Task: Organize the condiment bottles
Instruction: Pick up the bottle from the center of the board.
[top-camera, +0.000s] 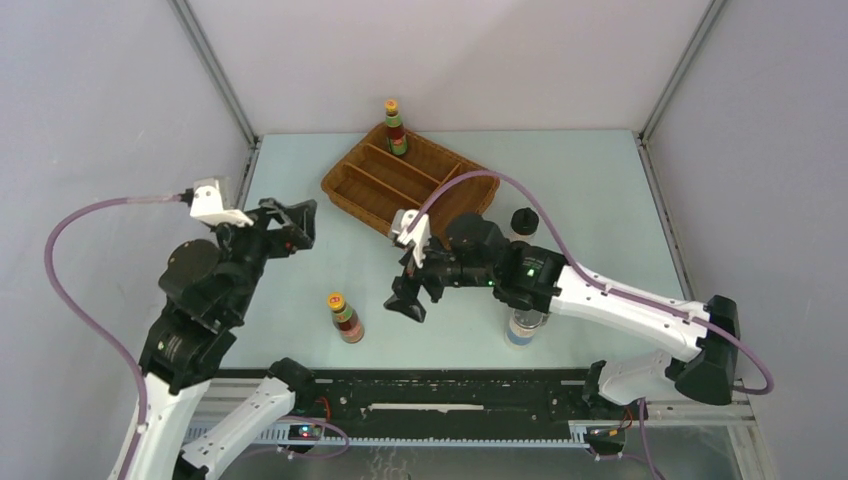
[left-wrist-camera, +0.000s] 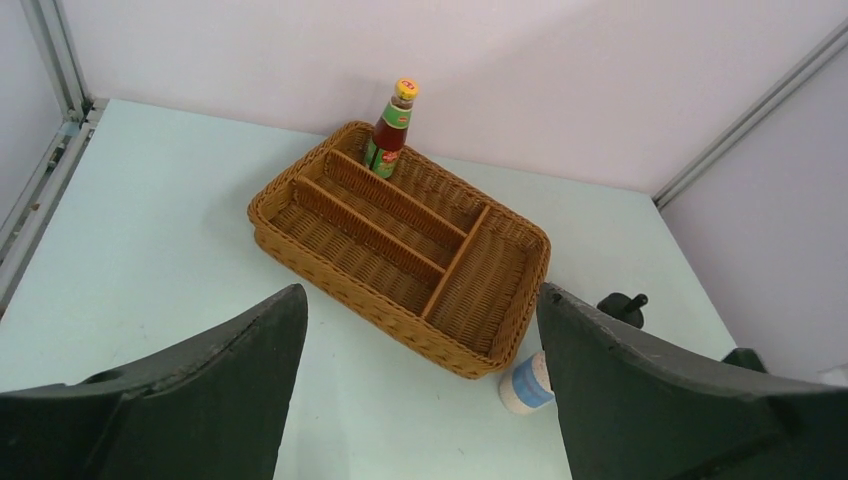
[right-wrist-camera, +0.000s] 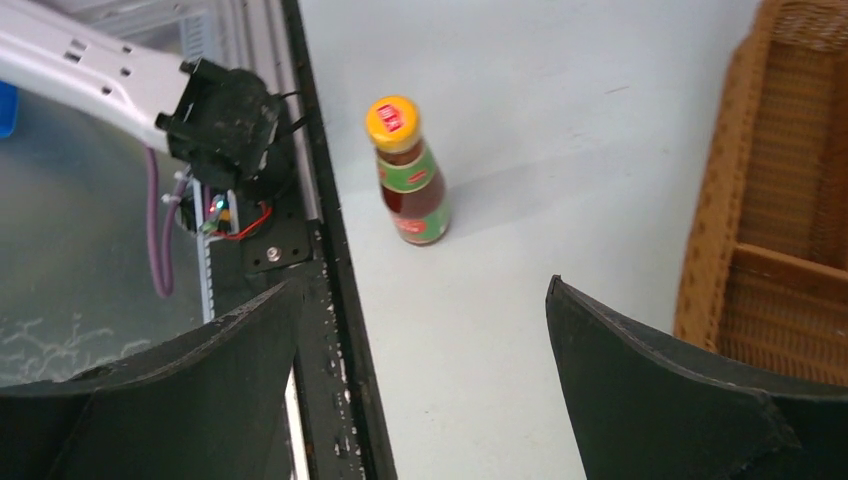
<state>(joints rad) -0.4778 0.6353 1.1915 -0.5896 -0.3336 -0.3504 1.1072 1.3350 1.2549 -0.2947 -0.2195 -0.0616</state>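
Observation:
A red-brown sauce bottle (top-camera: 397, 128) with a yellow cap stands in the far corner of the wicker tray (top-camera: 365, 185); it also shows in the left wrist view (left-wrist-camera: 388, 130). A second sauce bottle (top-camera: 346, 317) stands on the table near the front edge and shows in the right wrist view (right-wrist-camera: 408, 175). A blue-labelled jar (top-camera: 521, 327) stands half under my right arm. A small beige, blue-labelled bottle (left-wrist-camera: 525, 382) sits by the tray's near corner. My left gripper (top-camera: 293, 225) (left-wrist-camera: 420, 390) is open and empty, left of the tray. My right gripper (top-camera: 408, 297) (right-wrist-camera: 420, 390) is open and empty, right of the second sauce bottle.
A small black capped object (top-camera: 524, 221) sits on the table right of the tray, also in the left wrist view (left-wrist-camera: 622, 305). The tray's compartments (left-wrist-camera: 400, 240) hold only the one bottle. The black front rail (right-wrist-camera: 330, 290) runs along the table's front edge.

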